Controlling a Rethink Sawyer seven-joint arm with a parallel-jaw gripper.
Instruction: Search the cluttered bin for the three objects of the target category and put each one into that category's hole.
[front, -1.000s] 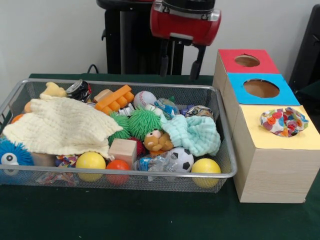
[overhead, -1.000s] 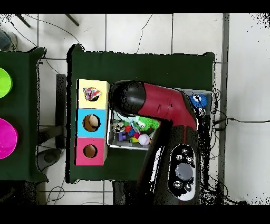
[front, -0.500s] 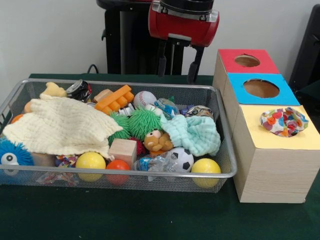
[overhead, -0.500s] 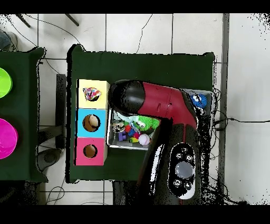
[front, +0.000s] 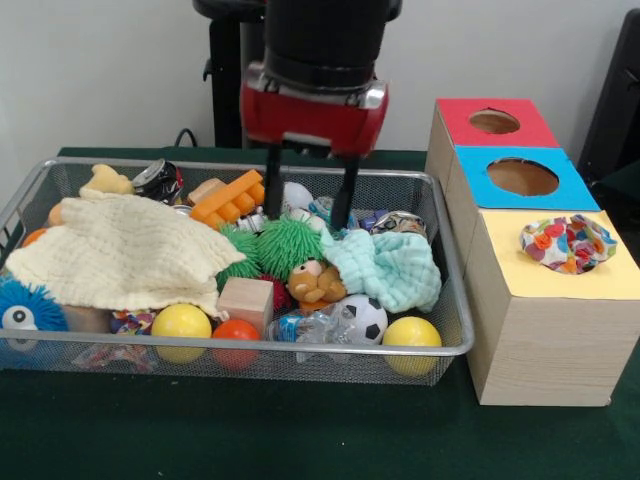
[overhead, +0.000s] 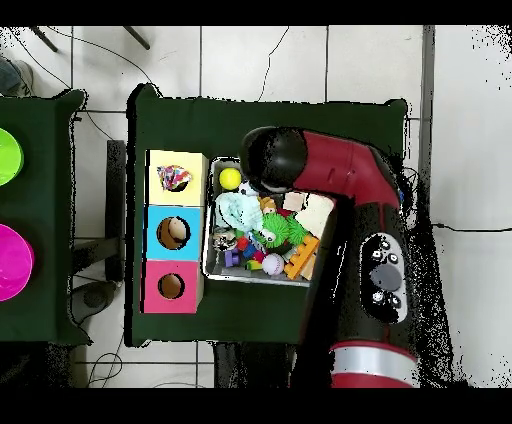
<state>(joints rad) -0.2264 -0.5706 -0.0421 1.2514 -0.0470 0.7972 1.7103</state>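
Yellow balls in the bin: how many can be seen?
2. One yellow ball lies at the bin's front edge, left of an orange ball; the other sits in the front right corner. Cloths may hide more.

Green side table (overhead: 40, 215) holds magenta disc (overhead: 14, 262), possibly plate.

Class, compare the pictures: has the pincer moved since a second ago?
Yes. In the front view the pincer has come down and leftward, away from the red box top, to above the bin.
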